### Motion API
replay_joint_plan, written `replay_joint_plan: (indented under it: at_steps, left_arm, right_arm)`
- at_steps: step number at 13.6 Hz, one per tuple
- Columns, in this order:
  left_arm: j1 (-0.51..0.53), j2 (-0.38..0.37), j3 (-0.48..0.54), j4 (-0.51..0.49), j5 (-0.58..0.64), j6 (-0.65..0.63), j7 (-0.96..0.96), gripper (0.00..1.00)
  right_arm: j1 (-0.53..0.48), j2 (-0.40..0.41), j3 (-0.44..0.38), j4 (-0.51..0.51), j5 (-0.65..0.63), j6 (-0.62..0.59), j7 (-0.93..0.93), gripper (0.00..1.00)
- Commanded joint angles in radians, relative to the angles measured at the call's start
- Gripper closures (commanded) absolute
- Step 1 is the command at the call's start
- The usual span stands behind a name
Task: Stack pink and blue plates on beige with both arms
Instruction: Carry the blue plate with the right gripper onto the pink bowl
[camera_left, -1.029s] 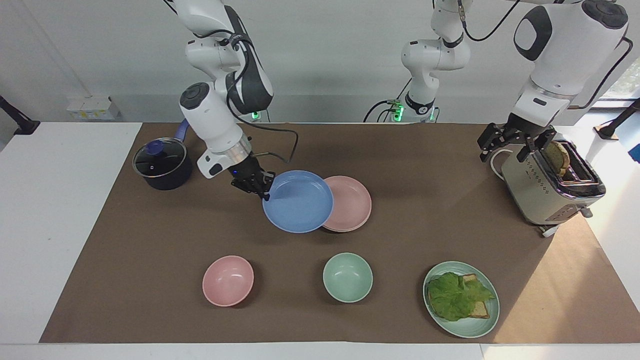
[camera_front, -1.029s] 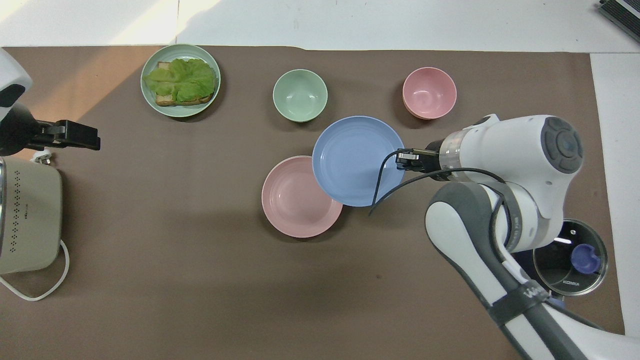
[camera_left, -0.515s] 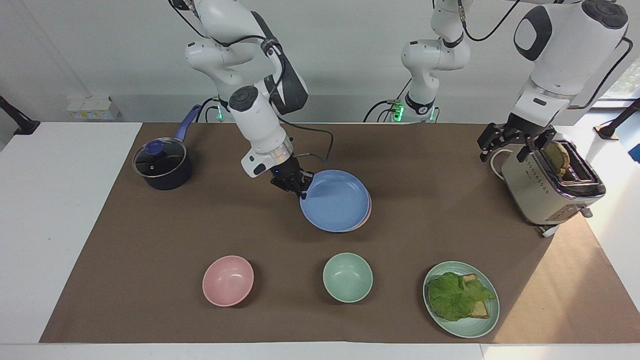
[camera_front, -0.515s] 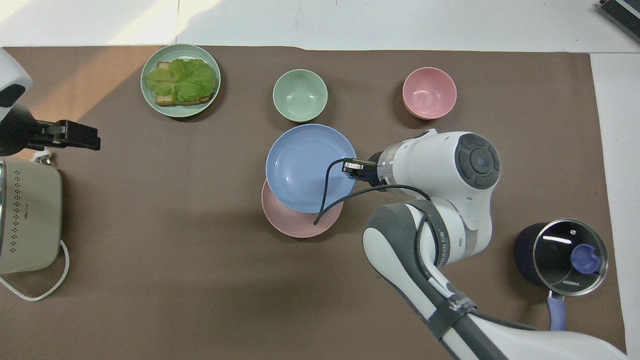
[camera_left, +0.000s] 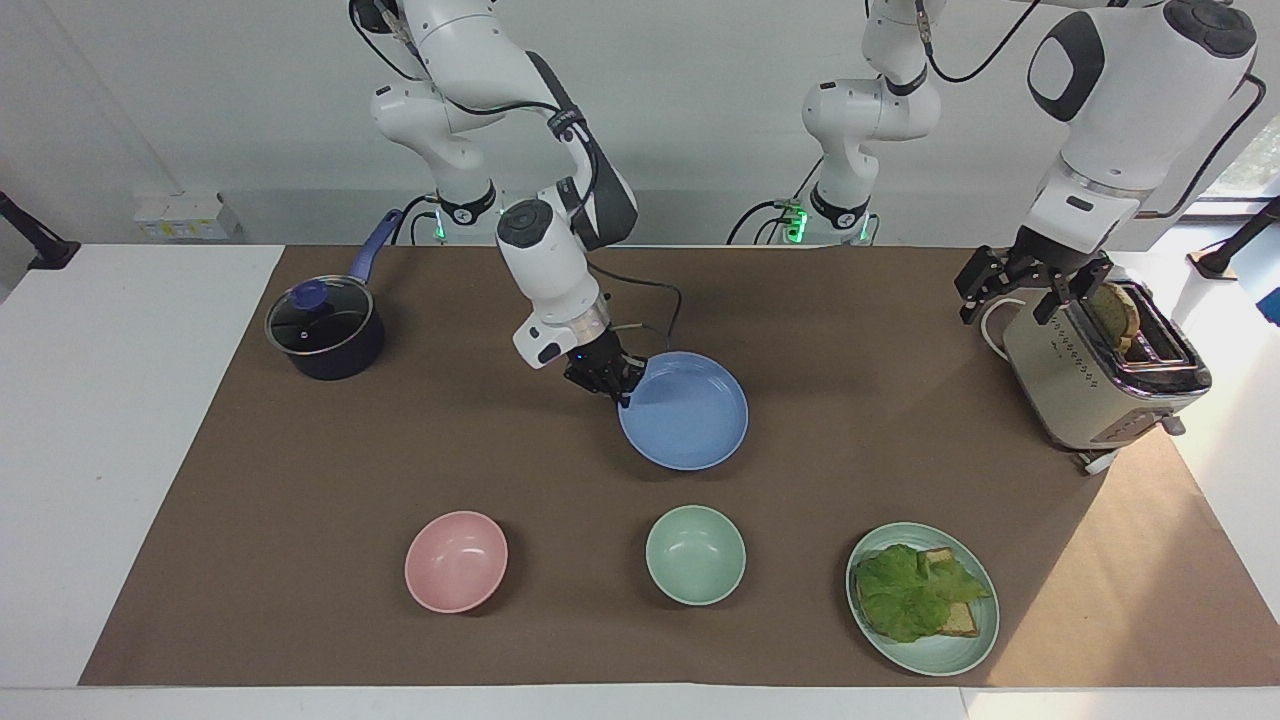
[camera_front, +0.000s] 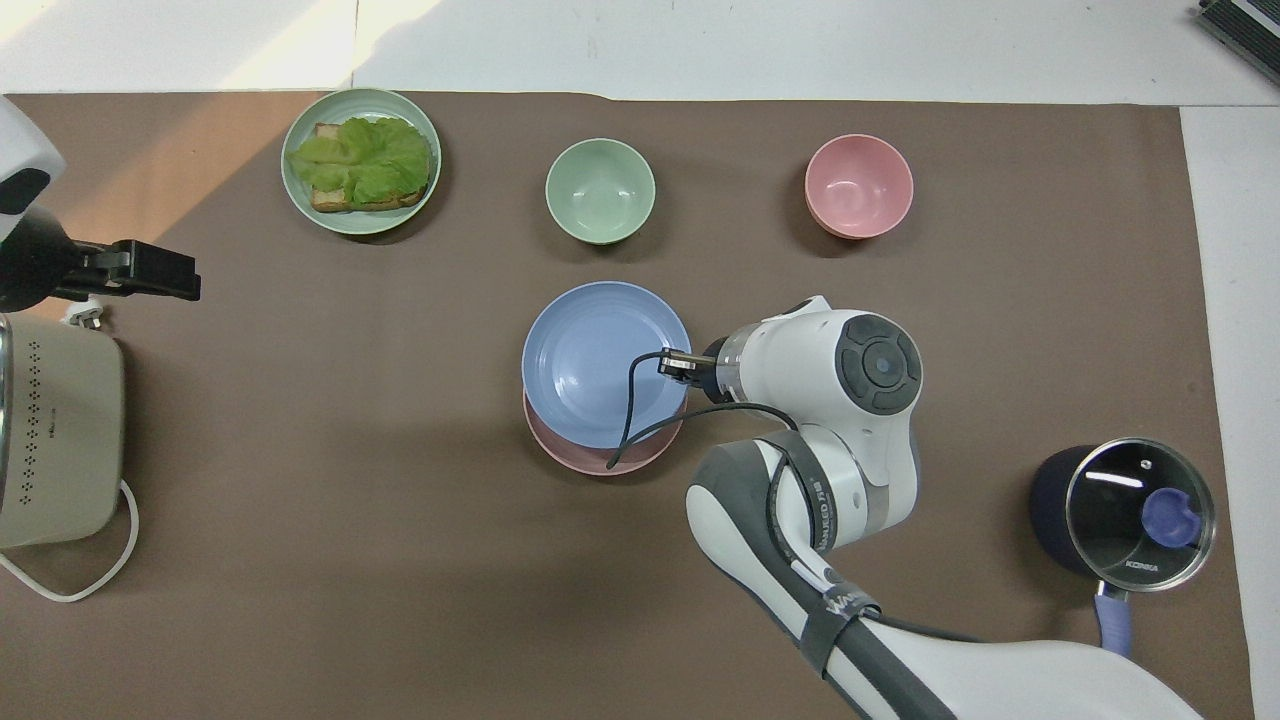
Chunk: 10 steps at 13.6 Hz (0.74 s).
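My right gripper (camera_left: 607, 381) (camera_front: 680, 365) is shut on the rim of the blue plate (camera_left: 688, 412) (camera_front: 598, 362), on the side toward the right arm's end of the table. The plate hangs low and slightly tilted over the pink plate (camera_front: 600, 458). In the overhead view only a crescent of pink shows at the edge nearer the robots. In the facing view the blue plate covers it fully. The beige plate is hidden. My left gripper (camera_left: 1030, 290) (camera_front: 150, 272) waits open, up in the air over the toaster's end.
A toaster (camera_left: 1100, 375) with bread stands at the left arm's end. A lidded dark pot (camera_left: 322, 332) sits at the right arm's end. Farther from the robots lie a pink bowl (camera_left: 456, 560), a mint bowl (camera_left: 695, 555) and a mint plate (camera_left: 965, 650) with lettuce toast.
My right gripper has carried the blue plate toward the left arm's end, from beside the pink plate to over it, and lower. The left arm has not moved.
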Motion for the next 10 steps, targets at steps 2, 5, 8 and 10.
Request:
replay_joint_plan:
  at_steps: [2,5,8,10]
  left_arm:
    - [0.011,-0.009,-0.009,0.003,0.016,-0.021,0.009,0.00]
    - [0.011,-0.009,-0.007,0.003,0.016,-0.021,0.009,0.00]
    - [0.011,-0.009,-0.007,0.003,0.018,-0.021,0.009,0.00]
    - [0.011,-0.009,-0.009,0.003,0.018,-0.021,0.009,0.00]
  right_arm:
    - [0.004,-0.007,0.004,-0.033,-0.021,0.029,0.010,1.00]
    - [0.001,-0.007,0.004,-0.035,-0.021,0.027,0.007,1.00]
    - [0.001,-0.001,0.004,-0.035,-0.021,0.027,0.009,1.00]
    - [0.001,-0.001,0.004,-0.036,-0.021,0.024,0.015,1.00]
